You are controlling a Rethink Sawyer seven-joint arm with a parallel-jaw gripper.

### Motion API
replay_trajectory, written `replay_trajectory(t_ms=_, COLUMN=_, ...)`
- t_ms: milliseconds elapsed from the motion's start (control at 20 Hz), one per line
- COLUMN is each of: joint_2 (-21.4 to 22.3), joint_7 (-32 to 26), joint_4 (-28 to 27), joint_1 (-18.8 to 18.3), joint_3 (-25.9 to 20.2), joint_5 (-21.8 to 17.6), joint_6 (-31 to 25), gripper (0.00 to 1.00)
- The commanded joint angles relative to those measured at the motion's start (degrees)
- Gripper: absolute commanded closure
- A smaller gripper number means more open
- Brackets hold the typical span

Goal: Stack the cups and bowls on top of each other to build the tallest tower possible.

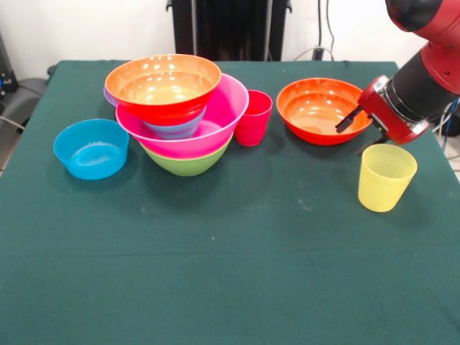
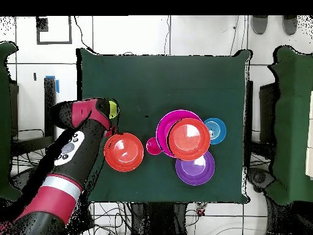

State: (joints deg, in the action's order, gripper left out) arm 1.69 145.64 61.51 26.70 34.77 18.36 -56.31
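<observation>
The tower stands left of centre: a green bowl [image 1: 188,164] at the bottom, the big pink bowl [image 1: 223,118] [image 2: 168,122] in it, then a small blue bowl [image 1: 176,130] and a wide orange bowl [image 1: 164,79] [image 2: 189,138] on top. The red cup [image 1: 253,117] [image 2: 153,145] stands against the pink rim. A second orange bowl [image 1: 316,110] [image 2: 124,152] sits to the right. My gripper [image 1: 355,138] hangs tilted and open over that bowl's right rim, holding nothing. The yellow cup [image 1: 386,177] [image 2: 112,109] stands upright just below it.
A blue bowl [image 1: 91,148] [image 2: 214,130] sits alone left of the tower. A purple bowl [image 1: 109,94] [image 2: 195,169] lies behind the tower, touching it. The arm [image 2: 76,147] reaches in over the table's side near the orange bowl.
</observation>
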Motion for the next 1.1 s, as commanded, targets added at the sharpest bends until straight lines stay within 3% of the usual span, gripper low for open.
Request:
replay_trajectory(t_ms=50, joint_2=0.84, joint_7=12.48, joint_4=3.81, joint_1=1.14, joint_3=-5.18, joint_5=1.58, joint_6=2.7, gripper=0.0)
replay_trajectory(t_ms=650, joint_2=2.32, joint_7=10.53, joint_4=7.67, joint_1=1.85, joint_3=-6.8, joint_5=1.61, joint_6=5.68, gripper=0.0)
replay_trajectory(t_ms=1100, joint_2=2.06, joint_7=10.71, joint_4=7.66, joint_1=2.29, joint_3=-6.92, joint_5=1.95, joint_6=5.53, gripper=0.0)
